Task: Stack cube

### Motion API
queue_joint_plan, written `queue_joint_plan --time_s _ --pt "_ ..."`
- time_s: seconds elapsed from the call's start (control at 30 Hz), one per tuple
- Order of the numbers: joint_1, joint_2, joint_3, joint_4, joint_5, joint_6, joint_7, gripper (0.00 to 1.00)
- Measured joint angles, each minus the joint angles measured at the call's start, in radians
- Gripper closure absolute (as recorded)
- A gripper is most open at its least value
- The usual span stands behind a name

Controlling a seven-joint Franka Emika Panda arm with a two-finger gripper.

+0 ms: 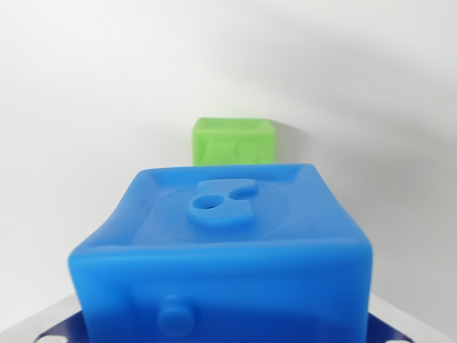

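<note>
Landmark: blue cube (228,250), a soft-looking block that fills the lower half of the wrist view, very close to the camera.
Blue cube, top face: slightly dished, with a faint round ring and a raised figure in its middle that has a small hole in it.
Blue cube, near face: turned toward the camera, partly blurred; a small round knob stands out low on it, toward the wrist view's left.
Blue cube, tilt: its near upper edge runs close to level, dropping slightly toward the wrist view's left.
Green cube (233,141): beyond the blue cube, directly behind its far edge and a little toward the middle of the frame; it looks much smaller, being farther off. It stands upright, with a raised star-like shape on the face toward the camera.
Gap between cubes: the blue cube's far edge covers the foot of the green cube, so I cannot tell whether they touch or stand apart.
Tabletop (86,107): plain white, spreading around and behind the blue cube; a soft shadow falls beside the green cube toward the wrist view's right.
Pincer (228,336): only pale metal parts show at the bottom corners, on either side of the blue cube, with dark blue beneath them. The fingertips are hidden, so I cannot tell how wide it stands or whether it grips the blue cube.
</note>
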Motion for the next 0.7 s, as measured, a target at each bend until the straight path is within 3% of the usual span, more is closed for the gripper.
queue_joint_plan --time_s 0.2,0.7 --pt "-0.003 -0.012 -0.01 -0.017 0.0 0.006 -0.006 1.0" --pt "-0.003 0.121 -0.01 -0.031 0.0 0.145 -0.006 1.0"
